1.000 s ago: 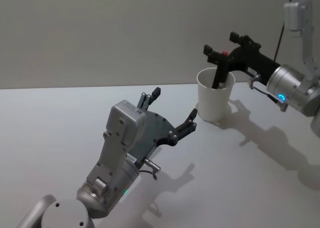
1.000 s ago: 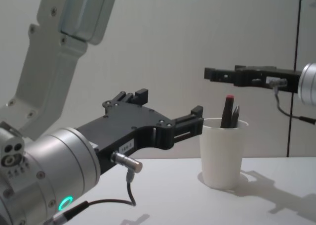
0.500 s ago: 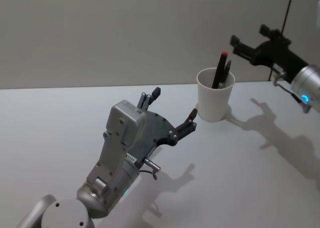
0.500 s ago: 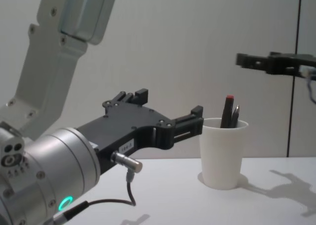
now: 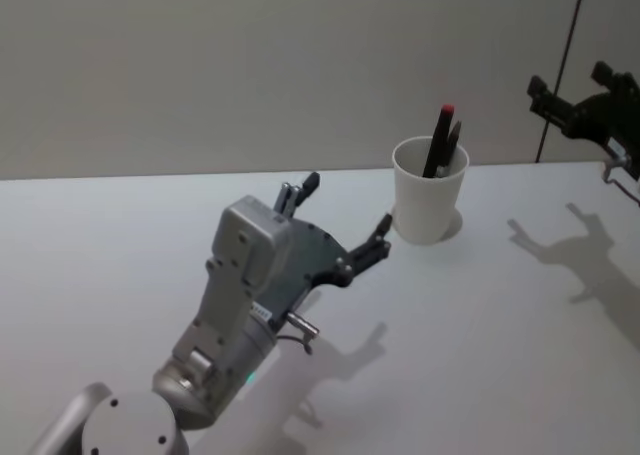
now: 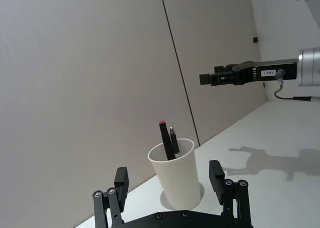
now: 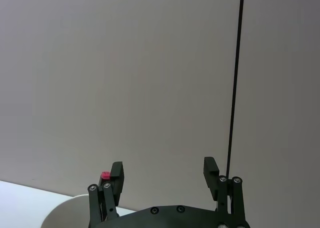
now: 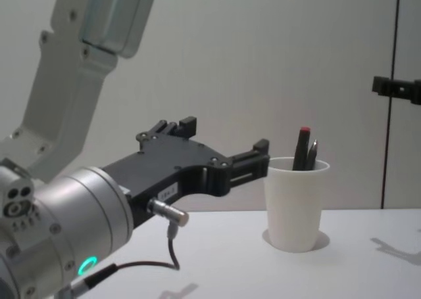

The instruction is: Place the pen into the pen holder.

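The pen holder (image 5: 430, 203) is a white paper cup standing upright at the back of the table, also in the chest view (image 8: 293, 204). A black pen (image 5: 438, 140) with a red cap leans inside it, beside a second dark pen with a silver tip (image 8: 313, 150). My right gripper (image 5: 570, 80) hangs open and empty in the air, well to the right of the cup and higher than its rim. My left gripper (image 5: 347, 205) is open and empty, held above the table just left of the cup, which shows between its fingertips in the left wrist view (image 6: 175, 183).
The white table (image 5: 480, 315) is bare around the cup. A plain wall runs close behind it, with a thin dark vertical seam (image 8: 391, 115) to the right of the cup. The left forearm (image 5: 235, 315) stretches over the table's near left.
My right gripper has drawn back from above the cup, moving right and up, open, with the red-capped pen left standing in the cup. The left arm has barely moved.
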